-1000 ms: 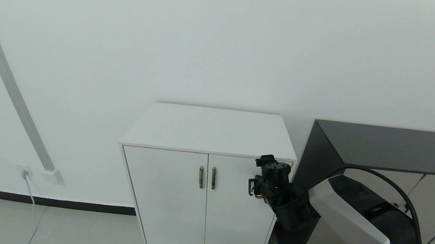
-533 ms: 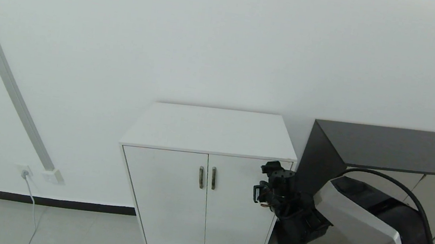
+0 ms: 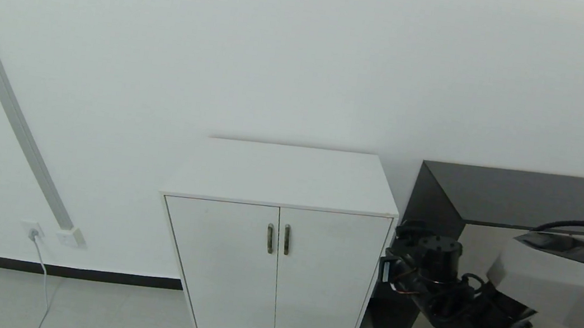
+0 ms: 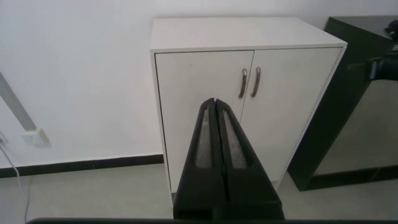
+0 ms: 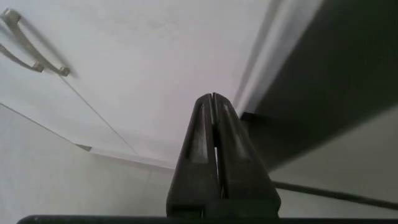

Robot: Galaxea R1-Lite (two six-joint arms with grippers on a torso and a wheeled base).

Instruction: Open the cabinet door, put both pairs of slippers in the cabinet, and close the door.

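The cabinet door (image 3: 322,281) is seen shut at centre. The right end effector (image 5: 214,102) is held pinched closed, empty, right of the handles (image 3: 286,239), beside the dark cabinet (image 3: 519,197). Approached closed, a handle could be glanced off, or the dark cabinet struck.

the left gripper (image 4: 214,104) hangs in front of the white cabinet (image 4: 205,34), its two dark fingers (image 4: 203,140) pressed flat together. both doors (image 4: 285,93) are closed, and the two metal handles (image 4: 242,83) stand upright side by side at the middle seam. a black cabinet (image 4: 341,106) stands just beside it. a wall socket (image 4: 34,135) sits low on the white wall (image 4: 74,62), above a dark skirting strip (image 4: 81,167).
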